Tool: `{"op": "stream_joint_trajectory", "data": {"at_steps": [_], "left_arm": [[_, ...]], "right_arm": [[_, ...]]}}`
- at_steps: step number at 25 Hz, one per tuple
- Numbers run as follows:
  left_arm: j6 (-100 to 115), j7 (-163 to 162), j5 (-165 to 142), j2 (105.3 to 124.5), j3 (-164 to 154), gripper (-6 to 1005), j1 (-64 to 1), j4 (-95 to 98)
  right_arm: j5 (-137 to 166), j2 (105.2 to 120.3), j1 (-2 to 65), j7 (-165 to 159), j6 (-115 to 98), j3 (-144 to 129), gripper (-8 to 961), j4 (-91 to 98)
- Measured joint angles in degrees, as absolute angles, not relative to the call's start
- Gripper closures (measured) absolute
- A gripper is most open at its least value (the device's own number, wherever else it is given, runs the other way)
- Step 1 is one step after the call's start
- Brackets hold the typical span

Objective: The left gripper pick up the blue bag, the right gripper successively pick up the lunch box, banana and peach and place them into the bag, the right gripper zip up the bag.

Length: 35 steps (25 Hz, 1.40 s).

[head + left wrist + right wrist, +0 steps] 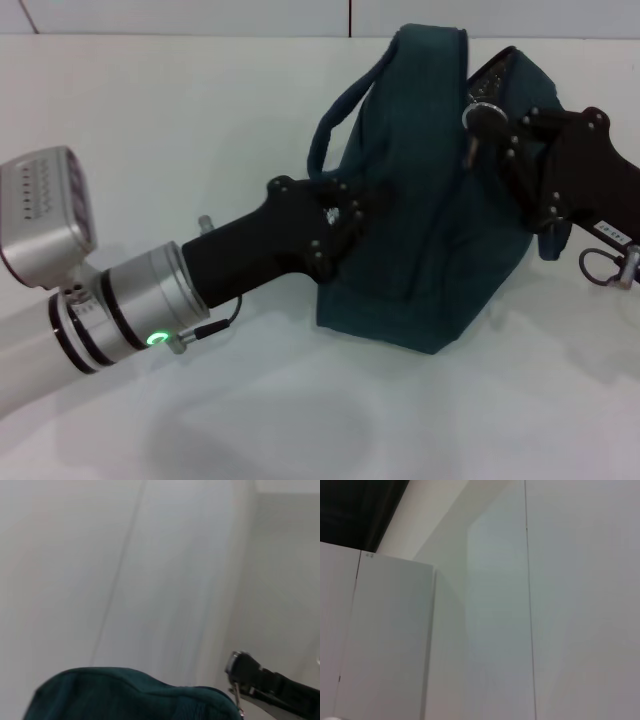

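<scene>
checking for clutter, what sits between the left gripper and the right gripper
Only the dark blue fabric bag lies between them in the head view: left gripper against its near side, right gripper at its top.

The bag (430,240) stands on the bench (150,110), right of centre, with the left gripper (345,225) against its left side and the right gripper (500,130) at its top right.
</scene>
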<state>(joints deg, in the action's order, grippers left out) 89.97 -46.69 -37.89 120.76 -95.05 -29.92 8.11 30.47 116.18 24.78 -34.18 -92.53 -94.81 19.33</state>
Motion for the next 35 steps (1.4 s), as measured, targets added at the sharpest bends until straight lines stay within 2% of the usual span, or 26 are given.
{"op": "stream_joint_trajectory", "data": {"at_steps": [2, 14, 21, 27, 32, 35], "left_arm": [[89.36, -46.27, -37.85, 120.76, -96.68, 931, -29.98, 9.2], [90.27, -39.51, -34.63, 120.41, -97.16, 952, -27.06, 10.03], [90.25, -38.69, -38.22, 120.15, -97.4, 954, -27.45, 10.03], [90.25, -38.66, -39.1, 120.39, -97.58, 1000, -27.56, 10.69], [90.16, -38.64, -38.95, 120.71, -98.02, 984, -27.54, 10.96], [89.78, -38.62, -36.12, 120.71, -97.72, 904, -27.14, 10.69]], "right_arm": [[30.47, 116.19, 24.77, -34.22, -92.6, -95.24, 942, 19.44], [26.72, 116.2, 24.91, -34.78, -92.85, -95.28, 942, 19.19], [21.61, 116.18, 25.19, -35.29, -92.72, -95.25, 941, 17.14], [21.58, 116.19, 25.24, -35.59, -92.53, -95.34, 941, 17.09], [21.69, 116.19, 25.46, -35.6, -91.99, -97.68, 941, 17.16], [21.65, 116.19, 25.92, -35.61, -91.95, -99.93, 941, 17.51]]}}
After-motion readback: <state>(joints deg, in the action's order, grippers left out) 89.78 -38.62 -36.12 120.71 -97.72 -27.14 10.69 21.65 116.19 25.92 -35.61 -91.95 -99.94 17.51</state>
